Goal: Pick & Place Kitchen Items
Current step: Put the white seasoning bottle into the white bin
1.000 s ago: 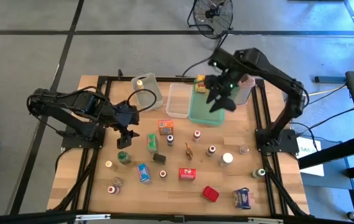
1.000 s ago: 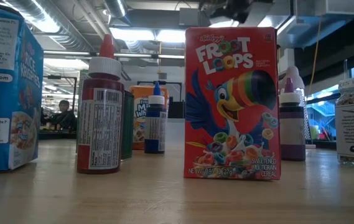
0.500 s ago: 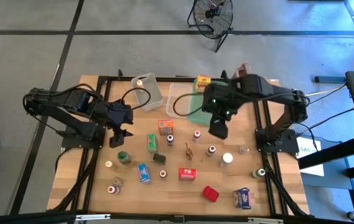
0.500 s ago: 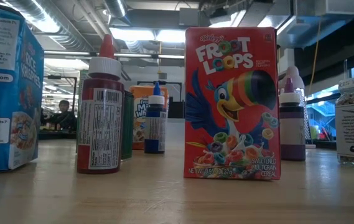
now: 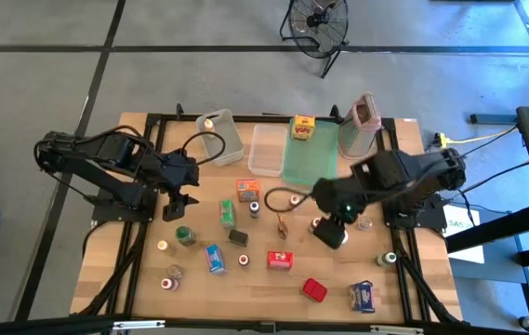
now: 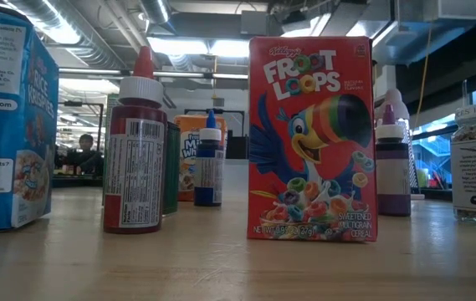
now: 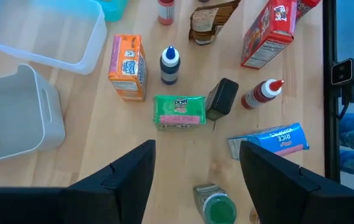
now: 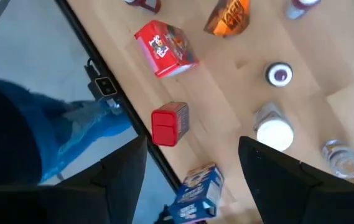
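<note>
The Froot Loops box [image 6: 312, 138] is seen nearest, upright on the table [image 5: 264, 279]. The kitchen items are scattered mid-table. The right gripper [image 5: 329, 228], fingers spread, is held empty above a white-capped jar [image 8: 275, 132]; the left gripper [image 5: 178, 200], also spread, is held above a green-capped jar [image 7: 214, 206].

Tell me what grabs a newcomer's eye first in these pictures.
The scatter of small bottles and boxes across the wooden table, with the red Froot Loops box filling the low view. Above the table's right half, the right gripper hangs open over a white-capped jar. The left gripper waits open by the left edge.
</note>
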Available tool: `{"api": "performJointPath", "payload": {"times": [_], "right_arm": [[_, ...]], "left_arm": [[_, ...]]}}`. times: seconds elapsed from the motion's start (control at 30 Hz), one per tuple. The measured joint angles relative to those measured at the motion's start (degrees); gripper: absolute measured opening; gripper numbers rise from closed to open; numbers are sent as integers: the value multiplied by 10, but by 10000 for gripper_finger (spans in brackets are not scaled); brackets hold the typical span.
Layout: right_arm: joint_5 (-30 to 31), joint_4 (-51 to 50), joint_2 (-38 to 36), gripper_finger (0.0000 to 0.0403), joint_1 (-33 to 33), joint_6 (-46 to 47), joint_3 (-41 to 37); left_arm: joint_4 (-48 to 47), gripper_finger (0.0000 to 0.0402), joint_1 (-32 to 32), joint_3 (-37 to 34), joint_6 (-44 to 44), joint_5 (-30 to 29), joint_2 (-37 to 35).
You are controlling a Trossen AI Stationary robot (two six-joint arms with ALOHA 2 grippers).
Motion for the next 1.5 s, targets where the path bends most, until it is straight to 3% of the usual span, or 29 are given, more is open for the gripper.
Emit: {"api": "performJointPath", "payload": {"times": [0.13,0.2,0.4,0.67,0.87,1.17,1.5], "right_arm": [[68,1,0,256,34,49,-3],[74,0,-1,256,42,65,-19],[15,0,-33,256,48,82,-138],[-10,5,-115,256,44,124,-315],[-21,97,-144,256,43,129,-412],[-20,144,-144,256,24,122,-482],[8,211,-144,276,20,101,-488]], "left_arm": [[3,230,-14,0,-4,-1,0],[4,229,-23,0,-13,-1,0],[4,230,-52,0,-30,-18,0],[4,228,-77,0,-47,-49,0],[4,230,-76,0,-57,-50,0],[4,230,-76,0,-54,-60,0],[4,230,-76,0,-53,-60,0]]}}
